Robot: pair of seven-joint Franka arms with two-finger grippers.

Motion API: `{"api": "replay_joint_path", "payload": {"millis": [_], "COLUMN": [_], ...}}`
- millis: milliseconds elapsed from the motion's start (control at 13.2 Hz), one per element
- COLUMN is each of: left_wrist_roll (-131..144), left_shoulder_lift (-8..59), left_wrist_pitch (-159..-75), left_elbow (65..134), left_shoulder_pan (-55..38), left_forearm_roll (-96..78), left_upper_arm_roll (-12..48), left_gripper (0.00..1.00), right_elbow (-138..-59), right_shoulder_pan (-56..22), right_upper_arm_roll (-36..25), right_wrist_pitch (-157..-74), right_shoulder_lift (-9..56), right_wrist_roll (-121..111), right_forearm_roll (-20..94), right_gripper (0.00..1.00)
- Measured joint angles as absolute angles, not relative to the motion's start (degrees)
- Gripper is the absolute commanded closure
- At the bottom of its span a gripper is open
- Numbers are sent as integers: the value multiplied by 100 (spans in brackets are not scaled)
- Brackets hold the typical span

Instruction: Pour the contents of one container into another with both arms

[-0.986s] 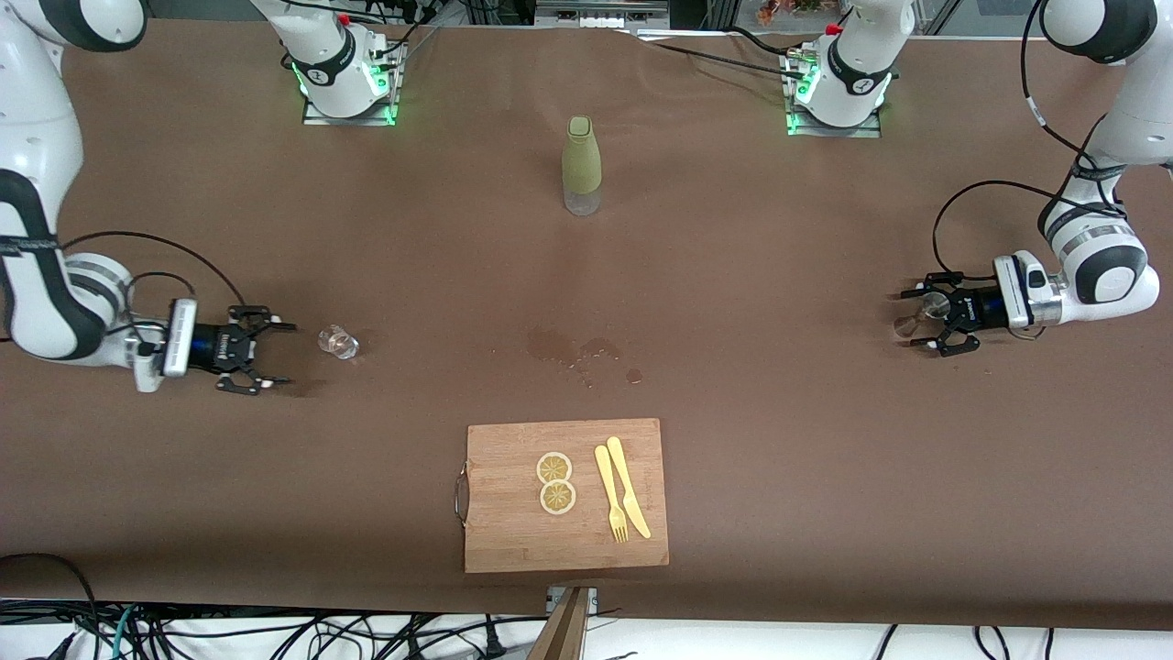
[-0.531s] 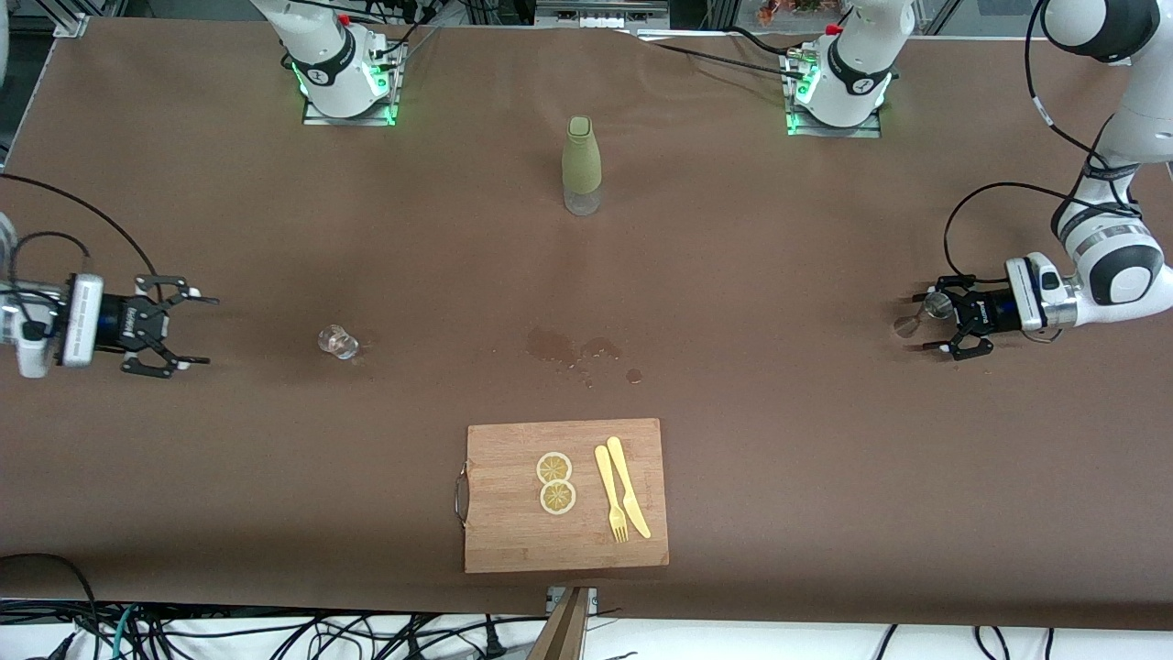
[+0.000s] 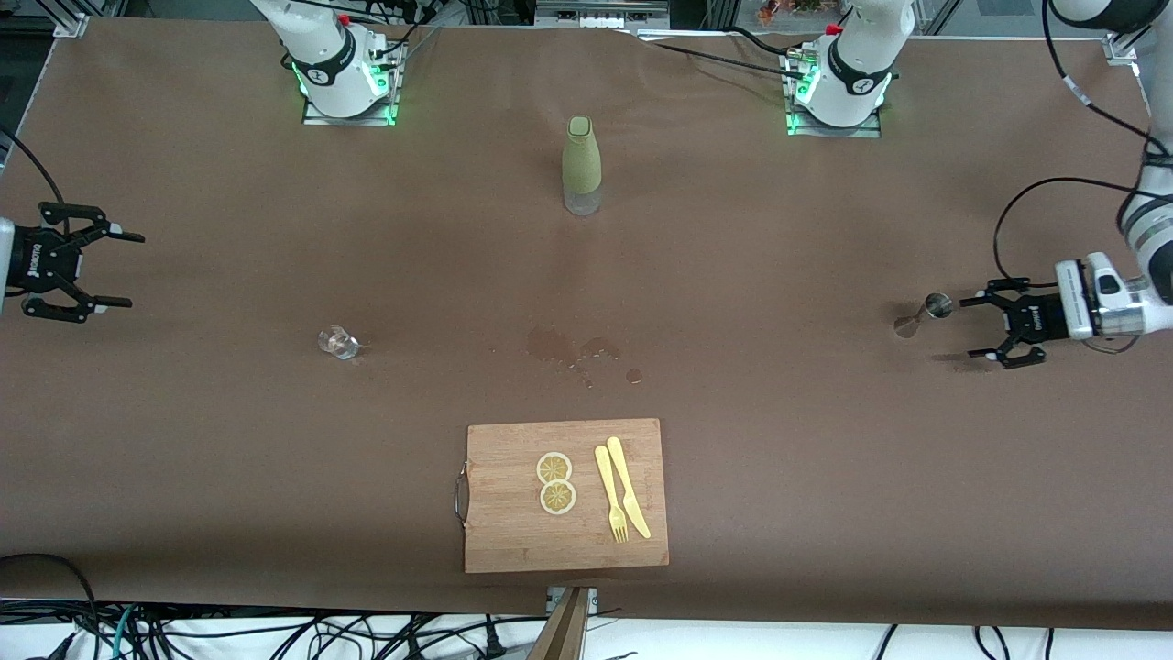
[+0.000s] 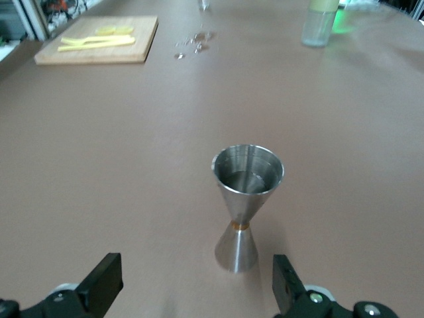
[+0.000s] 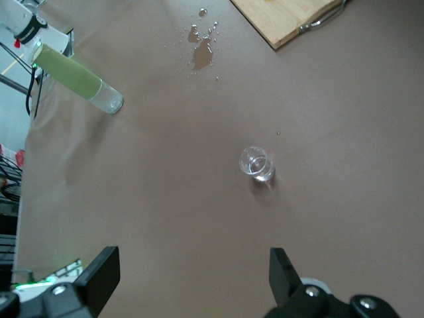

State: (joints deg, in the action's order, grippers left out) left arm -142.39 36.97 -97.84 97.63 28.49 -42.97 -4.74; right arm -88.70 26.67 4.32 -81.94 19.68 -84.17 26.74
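A steel hourglass-shaped jigger (image 3: 936, 305) stands upright on the brown table covering (image 3: 779, 440) at the left arm's end; its upper cup appears to hold a little liquid, though the left wrist view is too soft to confirm this. A small clear glass (image 3: 338, 342) stands toward the right arm's end, apparently empty. A bottle (image 3: 581, 166) with a matte green sleeve and clear base stands between the two arm bases.

The left gripper (image 3: 990, 325) sits low just beside the jigger, fingers spread wide, holding nothing. The right gripper (image 3: 87, 269) is at the table's edge, well apart from the glass, fingers likewise wide and empty.

Wet spill marks (image 3: 575, 350) darken the covering near the centre. Nearer the front camera lies a wooden cutting board (image 3: 513, 522) with a metal handle, carrying two lemon slices (image 3: 555, 482), a yellow fork (image 3: 610, 493) and a knife (image 3: 629, 487).
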Motion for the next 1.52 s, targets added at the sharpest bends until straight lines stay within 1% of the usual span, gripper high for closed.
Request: {"api": "replay_joint_path", "payload": {"millis": [152, 304, 531, 683, 986, 1138, 1290, 1518], "left_wrist_roll": [-13272, -12132, -10232, -8898, -6261, -5046, -3788, -2260], "left_shoulder_lift": [3220, 2693, 1955, 1565, 841, 554, 283, -33], "left_wrist_pitch": [-9843, -9843, -9840, -9828, -9791, -9657, -9514, -9124], "left_elbow": [9740, 9736, 9750, 9780, 9987, 10034, 10041, 10042], "left_shoulder_pan": [2813, 2636, 2123, 1759, 1007, 728, 525, 373], "left_forearm_roll": [-3726, -3261, -2587, -2211, -1548, -1255, -973, -566], "left_upper_arm_roll": [-448, -416, -363, -298, -269, -267, -266, -182], "left_gripper": [0, 0, 0, 0, 0, 0, 0, 0], "right_elbow": [-8689, -8688, -8957, -9244, -9841, -10286, -10672, -10691], "right_shoulder_pan": [2483, 2081, 1035, 738, 178, -73, -145, -157], "right_upper_arm_roll": [440, 391, -282, -427, -458, -439, -286, -187], "right_wrist_pitch": [-8018, -7961, -7986, -8009, -8308, -8650, -9028, -9259], "right_shoulder_lift": [1841, 1517, 966, 601, 3, -317, -543, -606], "right_wrist_roll": [-7725, -7127, -6120, -5304, -3074, -1784, -989, -646], "right_forearm_roll": [2271, 1869, 1305, 1070, 417, 155, -180, -318], "right_gripper": [0, 0, 0, 0, 0, 0, 0, 0]}}
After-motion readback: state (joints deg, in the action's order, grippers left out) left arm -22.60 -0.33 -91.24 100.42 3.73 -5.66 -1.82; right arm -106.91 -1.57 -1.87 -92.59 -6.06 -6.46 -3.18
